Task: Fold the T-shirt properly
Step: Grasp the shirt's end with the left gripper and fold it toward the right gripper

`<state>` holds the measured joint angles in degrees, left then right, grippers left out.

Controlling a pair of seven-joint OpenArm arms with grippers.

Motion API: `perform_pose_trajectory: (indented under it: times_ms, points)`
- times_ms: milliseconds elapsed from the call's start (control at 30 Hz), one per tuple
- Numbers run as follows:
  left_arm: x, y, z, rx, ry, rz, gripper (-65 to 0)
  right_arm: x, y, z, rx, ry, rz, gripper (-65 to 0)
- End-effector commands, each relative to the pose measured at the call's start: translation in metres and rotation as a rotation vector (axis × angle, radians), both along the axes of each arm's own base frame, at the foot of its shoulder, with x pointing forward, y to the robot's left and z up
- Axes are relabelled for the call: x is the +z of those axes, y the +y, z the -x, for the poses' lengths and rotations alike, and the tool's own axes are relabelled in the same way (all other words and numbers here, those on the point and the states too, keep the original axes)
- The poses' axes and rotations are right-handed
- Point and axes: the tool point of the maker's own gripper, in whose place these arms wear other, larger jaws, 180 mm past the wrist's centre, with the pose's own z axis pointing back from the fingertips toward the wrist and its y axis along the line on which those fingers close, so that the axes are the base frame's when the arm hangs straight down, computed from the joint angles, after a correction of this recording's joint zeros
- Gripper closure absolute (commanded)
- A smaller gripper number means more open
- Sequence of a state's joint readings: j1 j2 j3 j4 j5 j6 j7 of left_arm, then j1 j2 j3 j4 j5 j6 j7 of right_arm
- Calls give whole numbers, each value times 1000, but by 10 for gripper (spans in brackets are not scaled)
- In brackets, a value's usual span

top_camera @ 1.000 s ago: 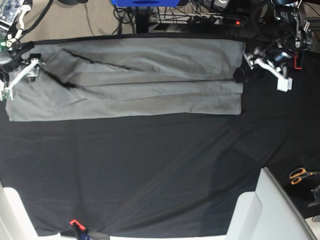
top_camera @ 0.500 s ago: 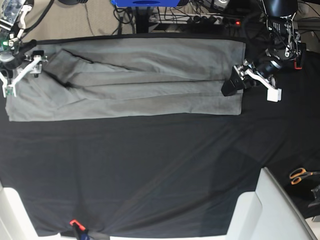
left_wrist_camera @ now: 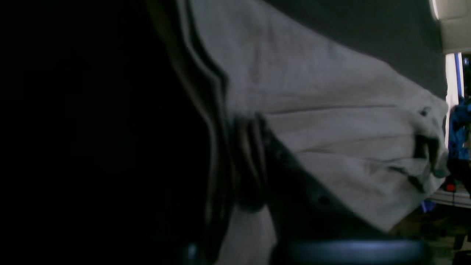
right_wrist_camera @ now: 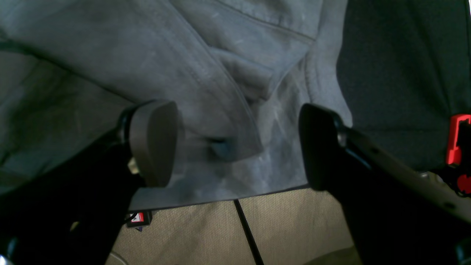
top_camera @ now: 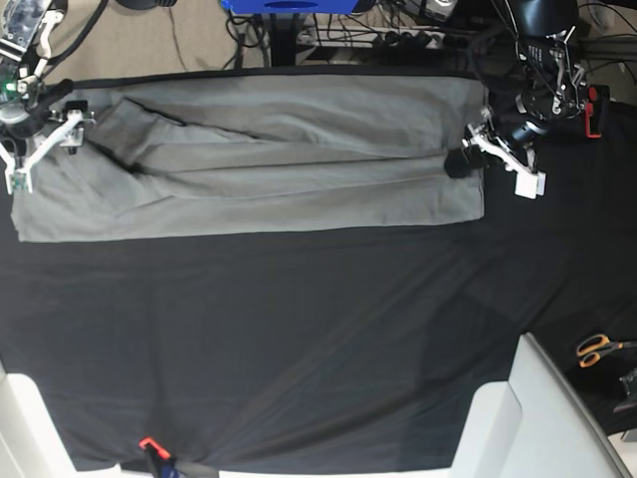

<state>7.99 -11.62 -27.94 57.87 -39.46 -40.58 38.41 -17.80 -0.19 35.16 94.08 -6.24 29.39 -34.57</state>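
Observation:
The light-grey T-shirt (top_camera: 269,159) lies folded into a long strip across the back of the black table cloth (top_camera: 299,329). My right gripper (top_camera: 45,149) is open over the shirt's left end. In the right wrist view its two pads (right_wrist_camera: 154,143) straddle a folded hem of the shirt (right_wrist_camera: 235,110) at the table's edge. My left gripper (top_camera: 483,167) sits at the middle of the shirt's right edge, with its black tip on the cloth layers. The left wrist view is dark and shows the shirt's stacked edges (left_wrist_camera: 220,121) close up. The jaw gap is unclear there.
Orange-handled scissors (top_camera: 597,349) lie at the right. A white moulded surface (top_camera: 542,418) fills the front right corner. An orange clamp (top_camera: 149,444) sits at the front edge. Cables and a power strip (top_camera: 438,40) run behind the table. Beige floor (right_wrist_camera: 220,228) shows past the edge.
My left gripper has moved left from beside the shirt onto its right edge. My right gripper has shifted slightly toward the shirt's left end. The shirt's right edge has shifted slightly; the rest has not moved.

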Motion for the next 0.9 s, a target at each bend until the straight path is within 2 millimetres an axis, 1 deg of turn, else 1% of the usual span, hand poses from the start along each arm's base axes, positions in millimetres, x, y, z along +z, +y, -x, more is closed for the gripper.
perform_pose_trajectory:
  times_ms: [0, 167, 200, 233, 300, 333, 400, 500, 567, 600, 633, 733, 800, 867]
  points:
    - [-5, 5, 10, -29, 48, -33, 0, 11, -7, -8, -1, -43, 22, -474]
    - [-2, 14, 7, -32, 41, -53, 0, 12, -7, -10, -2, -46, 22, -474]
    - [1, 15, 4, -36, 32, -61, 0, 13, -7, -12, -2, -50, 22, -474]
    - [8, 22, 0, -45, 17, -85, 0, 13, -7, -12, -2, -52, 22, -474]
    - [16, 29, -4, -58, -5, -115, 0, 13, -7, -12, -2, -53, 23, -474]
    - [20, 30, -6, -60, -15, -122, 0, 13, -7, -12, -2, -53, 23, -474]
    - [28, 42, -10, -74, -33, -159, 0, 14, -7, -13, -2, -55, 23, -474]
    - [34, 46, -14, -80, -45, -177, 0, 14, -7, -13, -2, -55, 23, -474]
    - [42, 55, -18, -98, -59, -210, 0, 14, -7, -13, -2, -55, 23, -474]
    - [46, 56, -21, -105, -70, -220, 0, 14, -7, -13, -2, -55, 23, -474]
    - [51, 56, -24, -113, -84, -230, 0, 14, -7, -13, -2, -55, 23, -474]
    - [65, 51, -26, -176, -85, -273, 0, 14, -7, -14, -2, -56, 23, -474]
    - [79, 41, -25, -221, -118, -303, 0, 14, -7, -14, -2, -56, 23, -474]
    - [87, 29, -26, -198, -137, -301, 0, 14, -7, -14, -2, -56, 23, -474]
